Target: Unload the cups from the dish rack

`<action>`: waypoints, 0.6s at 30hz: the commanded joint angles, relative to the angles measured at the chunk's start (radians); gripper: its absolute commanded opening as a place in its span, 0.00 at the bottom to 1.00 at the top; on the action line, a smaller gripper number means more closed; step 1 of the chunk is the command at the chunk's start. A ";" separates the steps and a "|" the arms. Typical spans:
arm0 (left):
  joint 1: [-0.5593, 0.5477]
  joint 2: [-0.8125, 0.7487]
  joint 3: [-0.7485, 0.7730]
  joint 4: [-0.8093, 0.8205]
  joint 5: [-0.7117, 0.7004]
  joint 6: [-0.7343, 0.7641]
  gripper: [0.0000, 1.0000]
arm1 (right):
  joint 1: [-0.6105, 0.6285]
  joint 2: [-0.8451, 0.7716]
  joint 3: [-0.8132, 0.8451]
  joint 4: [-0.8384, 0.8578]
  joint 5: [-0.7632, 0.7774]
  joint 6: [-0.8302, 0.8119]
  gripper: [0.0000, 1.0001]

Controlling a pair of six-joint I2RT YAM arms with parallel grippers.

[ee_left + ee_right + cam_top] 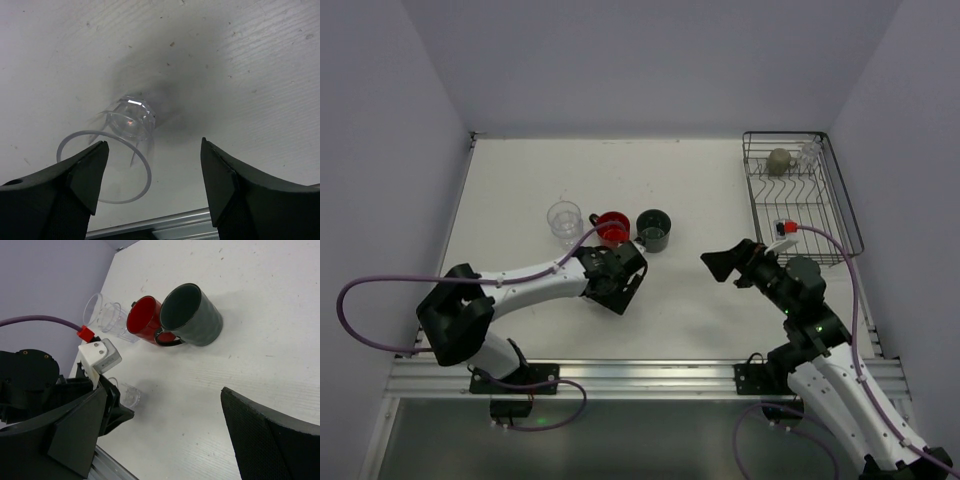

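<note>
Robot lab, bare white table (700, 190), plain walls (650, 60)

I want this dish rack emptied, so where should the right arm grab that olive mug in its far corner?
Across the olive mug's body, coming straight down from above: the dish rack's wire walls close off its sides. The right end effector is open and nearer. The handle is too small to place.

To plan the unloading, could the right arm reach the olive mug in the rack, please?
Probably yes: the right gripper is open and empty, and the olive mug sits uncovered at the far end of the dish rack.
</note>
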 commanded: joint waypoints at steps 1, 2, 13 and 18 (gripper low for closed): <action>-0.008 -0.012 0.057 -0.040 -0.056 0.011 0.81 | -0.001 0.002 0.021 0.002 0.031 -0.024 0.99; -0.010 -0.018 0.067 -0.045 -0.059 0.011 0.85 | -0.001 0.006 0.027 0.002 0.033 -0.031 0.99; -0.010 -0.360 0.216 0.123 -0.059 0.083 0.97 | -0.102 0.363 0.305 -0.010 0.331 -0.201 0.89; -0.010 -0.602 0.093 0.248 0.004 0.126 0.98 | -0.331 0.679 0.500 0.041 0.349 -0.233 0.89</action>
